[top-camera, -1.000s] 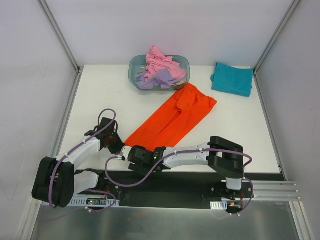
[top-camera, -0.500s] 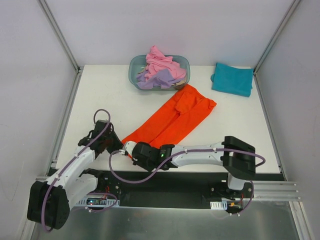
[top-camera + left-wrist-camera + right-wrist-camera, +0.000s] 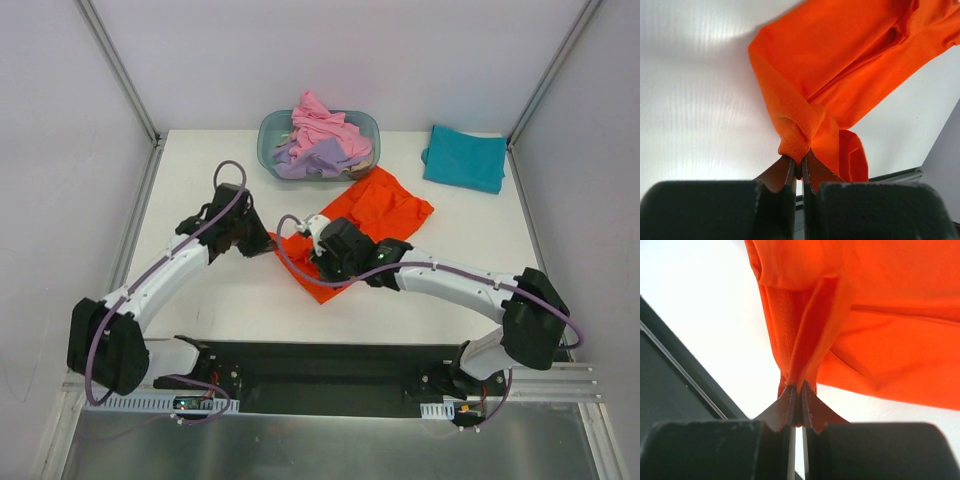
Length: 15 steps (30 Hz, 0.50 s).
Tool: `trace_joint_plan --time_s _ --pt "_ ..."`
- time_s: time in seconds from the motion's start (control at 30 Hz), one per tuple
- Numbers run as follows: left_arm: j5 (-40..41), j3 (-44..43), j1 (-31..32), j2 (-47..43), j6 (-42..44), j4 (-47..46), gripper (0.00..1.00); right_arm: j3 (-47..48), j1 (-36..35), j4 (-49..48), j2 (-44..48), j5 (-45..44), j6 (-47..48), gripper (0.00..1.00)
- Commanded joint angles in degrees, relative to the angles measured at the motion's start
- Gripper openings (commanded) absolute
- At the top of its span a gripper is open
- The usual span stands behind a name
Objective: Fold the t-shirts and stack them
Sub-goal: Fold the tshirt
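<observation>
The bright orange t-shirt (image 3: 385, 210) lies mid-table, its near end lifted and doubled back toward the far end. My left gripper (image 3: 268, 243) is shut on one near corner of the orange cloth (image 3: 805, 95). My right gripper (image 3: 322, 232) is shut on the other near edge of the orange cloth (image 3: 850, 305). Both hold the hem above the table, close together. A folded teal t-shirt (image 3: 464, 158) lies at the far right corner. Pink (image 3: 322, 122) and lavender (image 3: 315, 158) t-shirts sit bunched in the tub.
A translucent blue-grey oval tub (image 3: 268, 137) stands at the back centre, touching the orange shirt's far end. Metal frame posts stand at the back corners. A black base plate (image 3: 320, 365) runs along the near edge.
Both grippers have carried the orange shirt's near end away from the front edge toward the middle, folding the long strip over itself. Both arms have stretched forward.
</observation>
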State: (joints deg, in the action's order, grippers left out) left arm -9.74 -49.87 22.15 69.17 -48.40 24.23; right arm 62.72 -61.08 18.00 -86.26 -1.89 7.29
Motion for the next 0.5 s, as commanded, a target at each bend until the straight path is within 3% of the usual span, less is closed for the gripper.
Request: trace_joint_plan --time_s 0.0,0.2,0.47 --pt "1.7 -10.2 1.4 7.2 1.6 -0.8 0.00 -0.6 6.8 2.8 4.0 7.1 -0.1 0.02" --pt "-1.1 -22.7 2.6 21.4 3.8 -0.7 0.00 -0.2 14.4 4.4 3.6 9.3 1.0 0.02" --pt "-1.0 -35.1 3.9 32.8 5.2 -0.7 0.00 -0.1 23.4 4.8 1.4 10.6 1.5 0.01"
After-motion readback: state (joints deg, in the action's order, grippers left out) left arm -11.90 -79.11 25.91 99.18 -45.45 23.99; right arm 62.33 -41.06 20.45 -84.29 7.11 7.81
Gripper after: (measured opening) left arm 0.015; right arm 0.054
